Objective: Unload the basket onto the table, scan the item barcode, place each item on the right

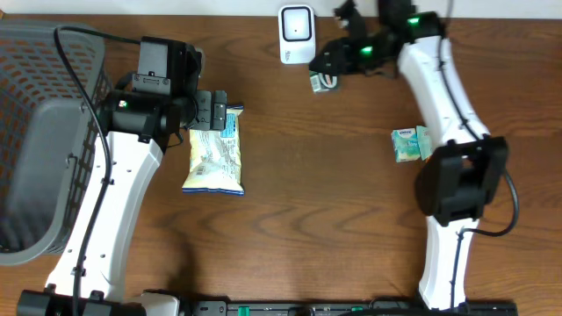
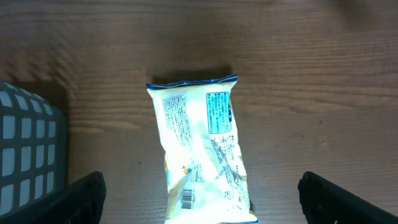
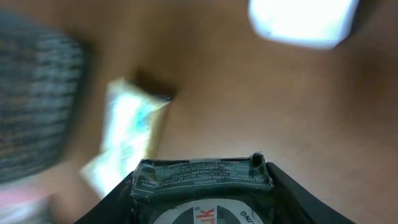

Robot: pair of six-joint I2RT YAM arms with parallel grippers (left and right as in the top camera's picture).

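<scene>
Right pincer (image 3: 202, 196): clamped on a small dark printed pack (image 3: 202, 179), one finger on each side.
Scanner (image 1: 297, 33): white, just left of the right pincer, apart from the pack.
Left pincer (image 1: 213, 109): spread wide, holding nothing, poised over the snack bag's top edge.
Snack bag (image 2: 199, 149): flat on the wooden table (image 1: 334, 202), barcode face up, below the left pincer.
Basket (image 1: 35, 132): grey mesh, left of the left pincer.
Green-white packets (image 1: 409, 143): on the table, well to the right of the right pincer, beside its arm.

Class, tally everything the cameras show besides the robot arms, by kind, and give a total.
Packaged items: 4 (snack bag, two green packets, held pack)
Basket: 1
Scanner: 1
Total: 6
</scene>
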